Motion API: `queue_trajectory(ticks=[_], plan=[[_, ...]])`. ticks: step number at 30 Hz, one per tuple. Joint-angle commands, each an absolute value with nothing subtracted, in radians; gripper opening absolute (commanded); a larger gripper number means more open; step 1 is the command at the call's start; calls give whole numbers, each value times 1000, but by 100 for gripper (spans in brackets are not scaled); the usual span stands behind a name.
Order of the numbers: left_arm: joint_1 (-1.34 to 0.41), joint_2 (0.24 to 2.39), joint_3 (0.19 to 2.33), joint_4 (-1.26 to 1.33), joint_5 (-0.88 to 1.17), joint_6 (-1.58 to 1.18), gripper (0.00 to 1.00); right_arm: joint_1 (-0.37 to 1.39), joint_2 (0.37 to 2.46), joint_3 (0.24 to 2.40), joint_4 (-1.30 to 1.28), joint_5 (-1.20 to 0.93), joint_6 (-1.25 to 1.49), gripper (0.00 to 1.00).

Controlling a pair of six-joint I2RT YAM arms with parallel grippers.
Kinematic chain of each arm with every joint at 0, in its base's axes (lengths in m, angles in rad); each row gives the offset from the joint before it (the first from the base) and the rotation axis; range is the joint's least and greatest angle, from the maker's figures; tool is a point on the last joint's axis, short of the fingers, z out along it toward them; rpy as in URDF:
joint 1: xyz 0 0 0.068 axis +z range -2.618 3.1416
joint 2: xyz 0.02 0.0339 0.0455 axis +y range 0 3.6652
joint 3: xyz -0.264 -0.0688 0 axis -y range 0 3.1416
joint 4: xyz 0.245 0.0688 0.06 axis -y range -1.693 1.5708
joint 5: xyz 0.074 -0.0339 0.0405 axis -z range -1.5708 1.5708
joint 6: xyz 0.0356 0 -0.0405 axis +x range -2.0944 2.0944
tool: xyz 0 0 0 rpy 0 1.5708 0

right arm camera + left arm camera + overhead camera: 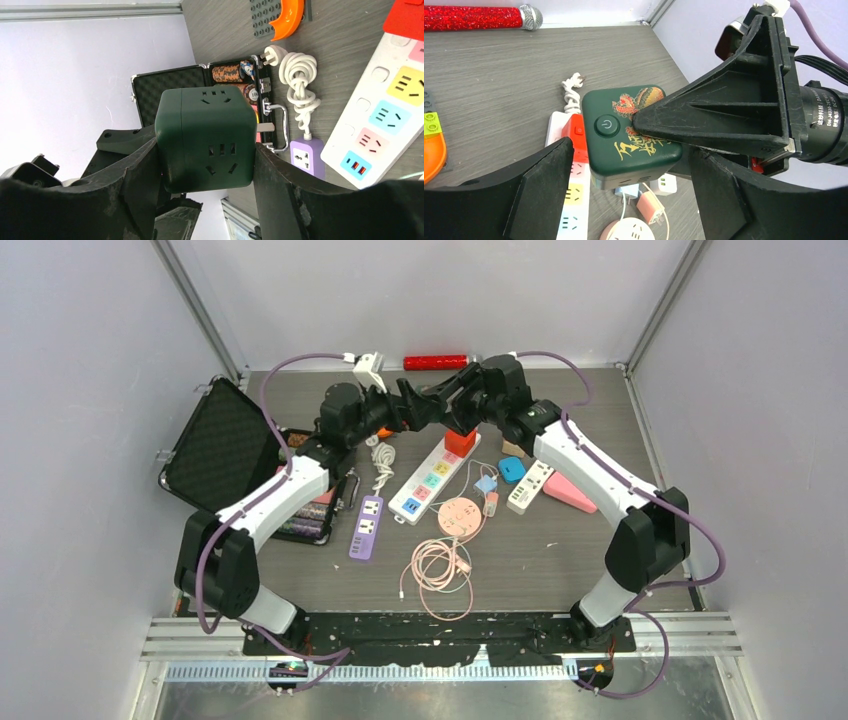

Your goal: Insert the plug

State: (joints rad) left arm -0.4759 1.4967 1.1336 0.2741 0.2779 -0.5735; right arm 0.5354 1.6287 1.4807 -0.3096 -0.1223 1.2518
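Top view: two arms are counted, left arm and right arm, wrists close together above the far end of one white power strip. Whatever is carried is hidden under them. Left of that strip are one purple strip, one coiled white cord and one open black case. Right of it are one small white strip and one pink wedge. On its near side are one round pink socket and one pink cable coil. Beyond it lies one red microphone.

Left wrist view: one green cube (power button, dragon print) is seen over the strip's red end; contact cannot be told. One finger of the right arm is laid on its printed face. The left gripper is spread wide, gripping nothing, its fingers cut off at the bottom edge.

Right wrist view: the cube is clamped between both fingers of the right gripper. Two socket faces are counted; its plug side cannot be seen. The case is partly hidden behind it.
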Motion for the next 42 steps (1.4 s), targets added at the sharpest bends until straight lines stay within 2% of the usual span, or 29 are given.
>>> queue_trajectory(ticks=[1, 7, 11, 13, 15, 16, 18, 19, 20, 24, 29, 35, 38, 42], plan=[[-488, 1506, 1124, 394, 221, -566, 81, 546, 1626, 1549, -314, -154, 1324, 21], [-498, 1526, 1150, 354, 208, -561, 69, 550, 1636, 1564, -338, -174, 1346, 21], [-503, 1538, 1176, 314, 213, -556, 52, 550, 1647, 1578, -362, -190, 1352, 20], [-503, 1539, 1178, 308, 212, -549, 40, 549, 1658, 1593, -388, -194, 1337, 24], [-503, 1539, 1180, 298, 221, -537, 26, 547, 1666, 1616, -431, -191, 1303, 41], [-503, 1536, 1179, 298, 233, -526, 20, 547, 1668, 1625, -443, -183, 1271, 58], [-502, 1532, 1176, 295, 257, -479, 4, 544, 1658, 1624, -476, -155, 1210, 76], [-501, 1530, 1175, 290, 270, -452, 0, 542, 1642, 1620, -489, -141, 1190, 80], [-499, 1526, 1175, 283, 283, -413, 0, 540, 1630, 1603, -493, -117, 1155, 87], [-489, 1511, 1171, 253, 326, -307, 0, 521, 1550, 1522, -448, -82, 1093, 95], [-458, 1494, 1151, 269, 505, -153, 0, 482, 1473, 1466, -378, -109, 961, 95], [-409, 1462, 1091, 405, 863, 75, 0, 408, 1494, 1527, -421, -394, 589, 92], [-402, 1469, 1093, 415, 895, 108, 0, 422, 1528, 1600, -535, -458, 481, 93], [-406, 1479, 1125, 331, 897, 164, 0, 485, 1546, 1682, -643, -394, 373, 96]])
